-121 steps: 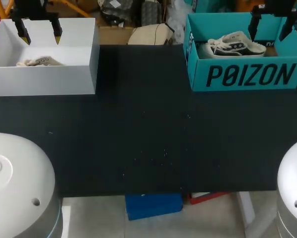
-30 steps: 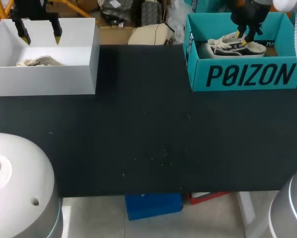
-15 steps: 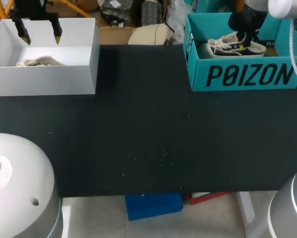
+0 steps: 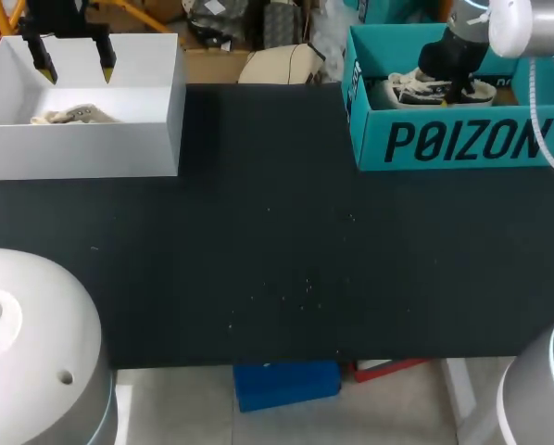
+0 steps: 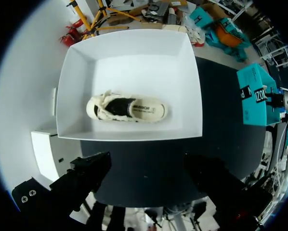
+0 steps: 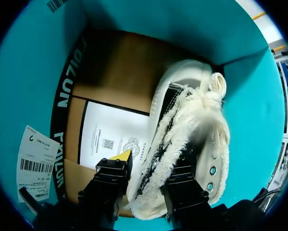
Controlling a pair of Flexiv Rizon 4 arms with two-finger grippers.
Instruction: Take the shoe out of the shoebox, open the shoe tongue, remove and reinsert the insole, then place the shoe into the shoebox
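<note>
A cream and black shoe [image 4: 411, 85] lies in the teal shoebox [image 4: 462, 139] at the back right. My right gripper [image 4: 448, 79] reaches down into that box. In the right wrist view the right gripper [image 6: 151, 166] pinches the side wall of the shoe [image 6: 202, 110], with one finger outside and the other in the opening. My left gripper [image 4: 73, 60] hangs open above the white box [image 4: 82, 144] at the back left, over a second cream shoe [image 4: 73, 115]. From the left wrist, that shoe [image 5: 127, 107] stands on its sole in the white box [image 5: 129, 57], well ahead of the fingers.
The black table [image 4: 277, 241] stretches between the two boxes. A printed paper sheet [image 6: 110, 137] lies on the teal box's floor beside the shoe. A barcode label [image 6: 35, 163] sticks to its inner wall.
My right arm has swung down into the teal box and its fingers have narrowed onto the shoe's side. The left arm has not moved.
</note>
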